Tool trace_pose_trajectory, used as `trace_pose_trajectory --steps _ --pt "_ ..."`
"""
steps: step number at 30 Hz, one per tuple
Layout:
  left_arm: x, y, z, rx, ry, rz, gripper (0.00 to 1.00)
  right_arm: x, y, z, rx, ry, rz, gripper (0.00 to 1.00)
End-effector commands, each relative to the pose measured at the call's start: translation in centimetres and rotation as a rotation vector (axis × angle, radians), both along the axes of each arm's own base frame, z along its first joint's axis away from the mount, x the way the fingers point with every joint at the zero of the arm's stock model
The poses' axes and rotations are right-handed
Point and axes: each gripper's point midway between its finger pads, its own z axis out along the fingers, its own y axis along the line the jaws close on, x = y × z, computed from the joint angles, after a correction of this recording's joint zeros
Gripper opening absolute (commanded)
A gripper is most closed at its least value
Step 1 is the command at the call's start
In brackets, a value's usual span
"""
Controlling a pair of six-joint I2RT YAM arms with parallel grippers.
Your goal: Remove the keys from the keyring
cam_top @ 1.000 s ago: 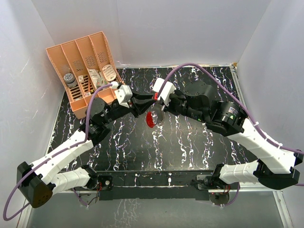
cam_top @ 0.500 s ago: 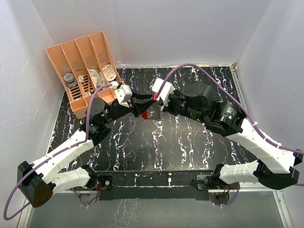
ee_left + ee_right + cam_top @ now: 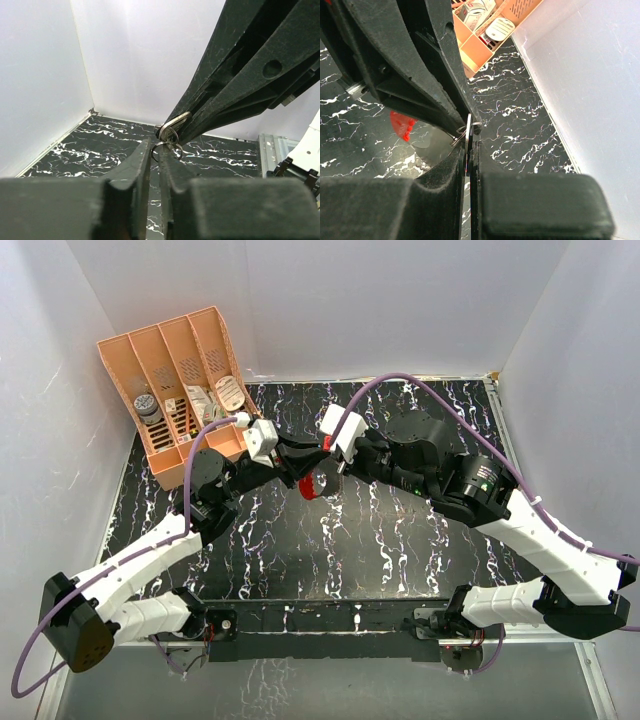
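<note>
Both clamped: left gripper [image 3: 156,148] on the keyring [image 3: 312,486], right gripper [image 3: 469,144] on the key [image 3: 176,121], visible only from the wrists.

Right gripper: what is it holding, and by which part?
The right gripper pinches the key by its flat sides, edge-on between shut jaws; only one end sticks out.
</note>
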Motion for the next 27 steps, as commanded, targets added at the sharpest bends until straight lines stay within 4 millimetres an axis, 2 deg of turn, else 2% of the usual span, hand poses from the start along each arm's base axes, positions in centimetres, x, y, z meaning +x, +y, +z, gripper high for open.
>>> trace_pose_trajectory --steps 1,2,7,12,19,27 --pt "-0.3 0.4 2.2 -0.070 -0.059 0.003 0.05 -0.2 0.7 2.5 0.098 -0.045 0.019 0.00" --pt "-0.1 0.5 2.3 -0.075 -0.055 0.018 0.00 -0.2 0.7 2.4 0.097 -0.044 0.019 0.00" --pt "2.0 2.2 2.8 -0.099 -0.028 0.172 0.00 -0.3 0.3 2.4 0.110 -0.041 0.008 0.00" --pt "2.3 3.5 4.2 -0.141 -0.040 0.239 0.00 -0.6 -0.2 2.5 0.133 -0.032 -0.004 0.00" --pt "2.4 3.8 5.9 -0.242 -0.034 0.237 0.00 -1.1 0.6 0.5 0.141 0.028 0.025 0.00" --pt "1.0 3.3 7.9 -0.379 0.000 0.118 0.00 -1.1 1.6 -1.7 0.135 0.073 0.039 0.00"
